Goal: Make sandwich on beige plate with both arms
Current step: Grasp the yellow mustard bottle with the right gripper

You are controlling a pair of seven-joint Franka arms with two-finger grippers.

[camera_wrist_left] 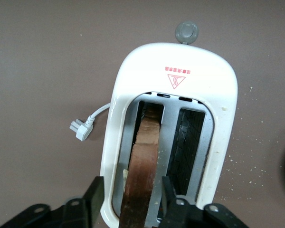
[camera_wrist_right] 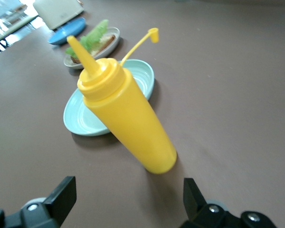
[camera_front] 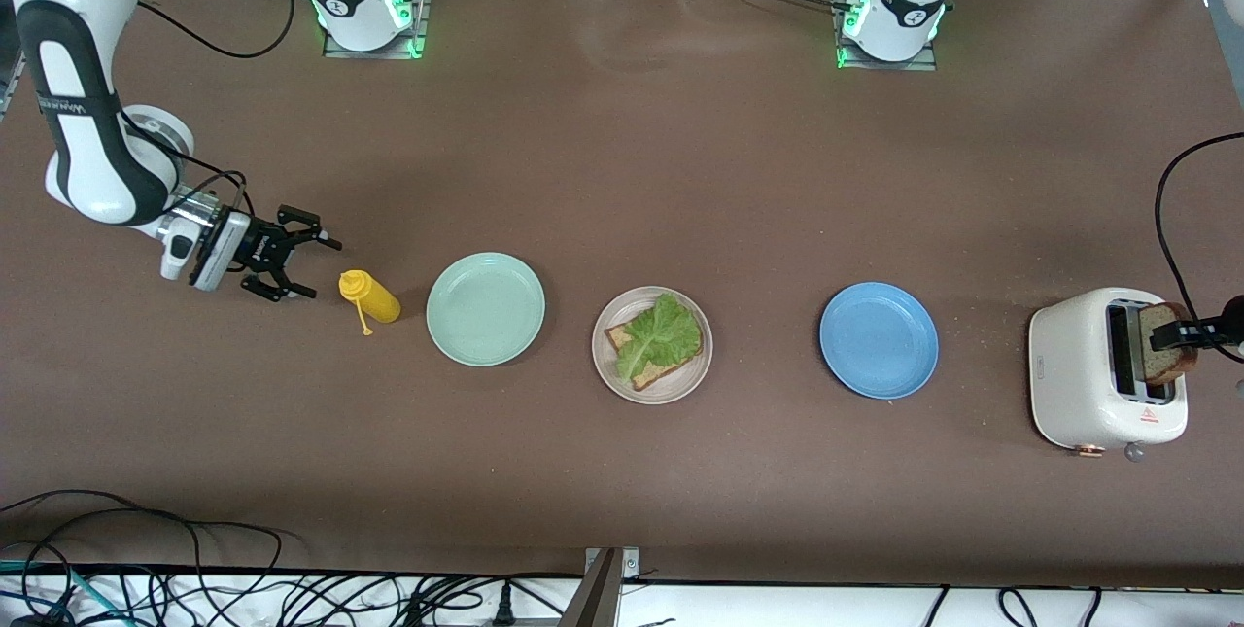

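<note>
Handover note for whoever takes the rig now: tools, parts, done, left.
Left tool: fingers either side of the bread slice standing in the toaster; a firm grip is not confirmed.
Right tool: open, beside the yellow mustard bottle, holding nothing.
Done: bottom bread and lettuce on the beige plate.
Left: carry the second slice to the beige plate and lay it on the lettuce.
</note>
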